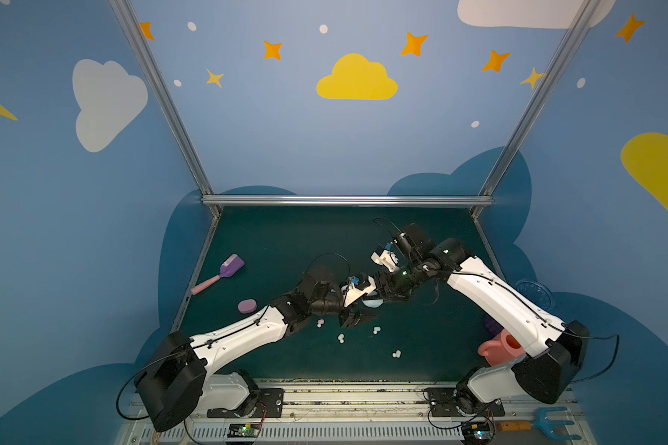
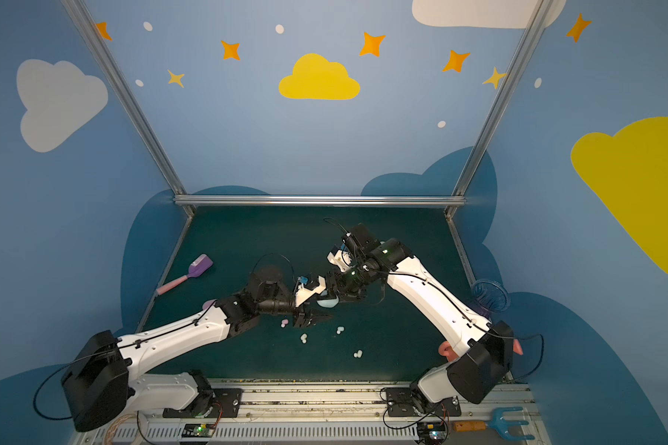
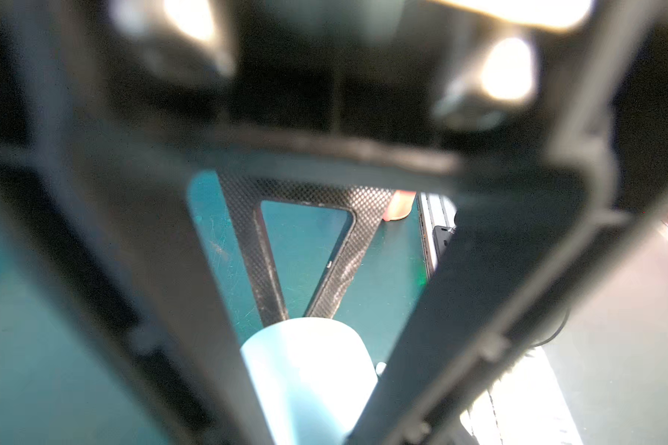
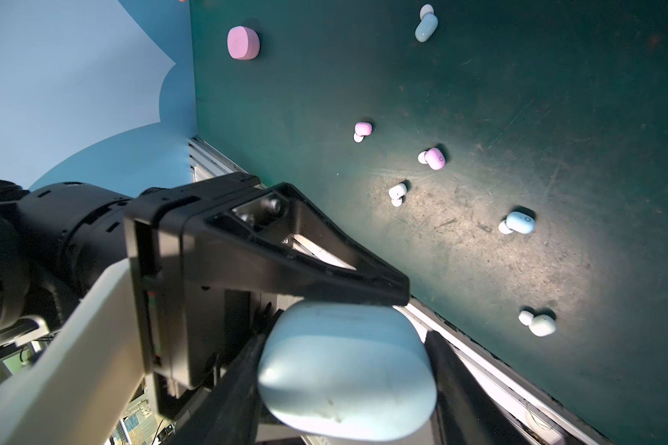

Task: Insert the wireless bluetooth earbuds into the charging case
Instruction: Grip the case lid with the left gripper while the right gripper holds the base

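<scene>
While the pale blue case's lid looks shut, no earbud can go in; the entries below are read in that light.

1. Right gripper (image 4: 350, 346). Its jaws are clamped on the pale blue charging case (image 4: 348, 370) at the lower centre of the right wrist view. It grips two opposite sides, and the case appears raised clear of the green mat (image 4: 556, 115). Judged reason: a side grip steadies the body and leaves the long edge free for the other arm.

2. Left gripper (image 1: 364, 316). It sits at the centre of a top view, just below the case. In the right wrist view one black finger (image 4: 324, 285) lies along the case's upper edge, touching it or nearly so. Its partner is hidden, so open or gripping cannot be told. Judged reason: it is placed at the edge to work the lid open.

3. Wireless bluetooth earbuds (image 4: 397, 192). There are six, all loose on the mat and apart from one another, none in a case.
   - The pink pair (image 4: 434, 158) is near the centre of the right wrist view.
   - The pale blue pair (image 4: 519, 222) is split, one at centre right and one at the top edge.
   - The whitish pair (image 4: 540, 323) is also split, one at the centre and one at lower right.
   Judged reason: they lie scattered awaiting pickup once a case stands open.

4. Pink case (image 4: 243, 42). It is at the upper left, lying closed on the mat, well apart from both grippers.
</scene>
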`<state>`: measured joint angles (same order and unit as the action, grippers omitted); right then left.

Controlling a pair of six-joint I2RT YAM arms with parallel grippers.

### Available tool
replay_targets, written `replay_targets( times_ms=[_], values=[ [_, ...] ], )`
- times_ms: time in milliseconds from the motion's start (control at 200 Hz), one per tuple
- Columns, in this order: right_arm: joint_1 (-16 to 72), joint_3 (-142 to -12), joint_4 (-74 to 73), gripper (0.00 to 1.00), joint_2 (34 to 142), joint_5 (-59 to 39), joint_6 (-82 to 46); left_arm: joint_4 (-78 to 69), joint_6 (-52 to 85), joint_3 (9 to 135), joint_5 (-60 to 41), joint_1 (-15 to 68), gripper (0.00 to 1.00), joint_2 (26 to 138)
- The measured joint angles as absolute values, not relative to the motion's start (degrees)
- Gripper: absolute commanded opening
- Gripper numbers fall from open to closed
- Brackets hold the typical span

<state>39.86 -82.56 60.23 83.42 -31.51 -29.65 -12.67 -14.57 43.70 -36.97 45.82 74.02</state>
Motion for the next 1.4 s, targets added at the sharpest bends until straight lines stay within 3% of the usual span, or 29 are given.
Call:
replay_targets(
  times_ms=[411, 766, 1061, 1402],
  values=[
    [39.86, -82.56, 60.29, 0.46, 83.42, -32.67, -29.80, -13.50, -14.11, 43.70, -36.82, 45.76, 0.49, 74.02],
    [39.86, -82.56, 60.47, 0.46, 83.42, -33.12, -30.85, -13.54, -14.15, 43.70, -36.45, 45.63, 0.35, 74.00],
    [39.44, -81.60, 59.40, 0.74, 82.94, -33.06, -31.14, -13.58, -13.39, 43.77, -36.58, 45.78, 0.16, 73.91],
    [35.53, -77.65, 57.69, 0.81, 76.49, -33.56, -31.11, -13.69, -10.50, 43.92, -36.38, 45.65, 0.05, 73.58]
  ],
)
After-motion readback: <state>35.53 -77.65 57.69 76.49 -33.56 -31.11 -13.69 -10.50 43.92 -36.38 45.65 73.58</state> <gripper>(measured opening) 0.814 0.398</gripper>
